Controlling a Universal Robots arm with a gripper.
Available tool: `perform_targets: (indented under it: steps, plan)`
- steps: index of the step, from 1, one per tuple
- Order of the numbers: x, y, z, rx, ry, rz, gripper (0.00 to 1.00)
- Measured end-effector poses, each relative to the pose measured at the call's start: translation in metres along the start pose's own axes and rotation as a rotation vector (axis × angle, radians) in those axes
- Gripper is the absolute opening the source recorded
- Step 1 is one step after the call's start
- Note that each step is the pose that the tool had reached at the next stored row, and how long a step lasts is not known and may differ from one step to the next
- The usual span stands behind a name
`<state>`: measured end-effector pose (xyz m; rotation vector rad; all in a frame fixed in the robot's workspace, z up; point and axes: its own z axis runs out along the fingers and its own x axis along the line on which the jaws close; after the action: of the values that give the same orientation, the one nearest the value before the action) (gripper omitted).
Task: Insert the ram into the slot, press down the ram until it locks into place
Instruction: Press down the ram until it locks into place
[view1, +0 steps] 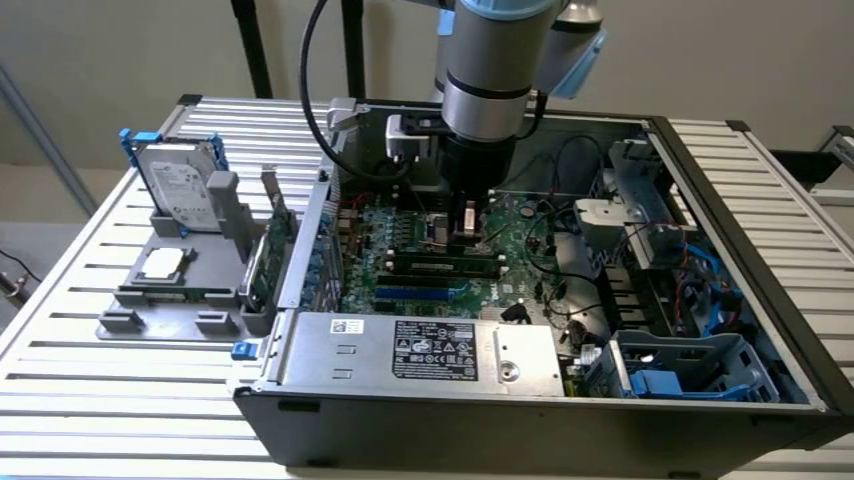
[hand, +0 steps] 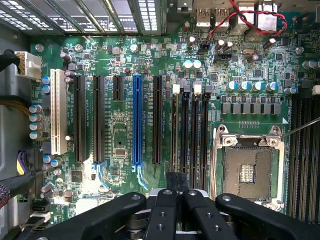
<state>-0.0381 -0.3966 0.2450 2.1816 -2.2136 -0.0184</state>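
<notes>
The ram (view1: 441, 264), a dark green stick with dark chips, stands on edge along one of the parallel black memory slots (hand: 185, 130) on the motherboard inside the open computer case. My gripper (view1: 469, 238) comes straight down onto the ram's upper edge near its middle. In the wrist view the gripper (hand: 177, 192) has both black fingers (hand: 164, 212) drawn together with nothing between them. I cannot tell whether the end clips (hand: 176, 89) have closed.
A blue slot (hand: 137, 120) and longer black slots lie beside the memory slots, with the bare processor socket (hand: 247, 170) on the other side. The power supply (view1: 427, 350) sits at the case front. A hard drive (view1: 180, 185) and a green card (view1: 276, 250) stand outside, at the exterior view's left.
</notes>
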Motion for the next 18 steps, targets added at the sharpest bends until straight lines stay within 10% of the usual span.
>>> perform_targets:
  steps: [18]
  plan:
    - [-0.006,0.0029,0.0112,0.0021,0.0002,0.000,0.11]
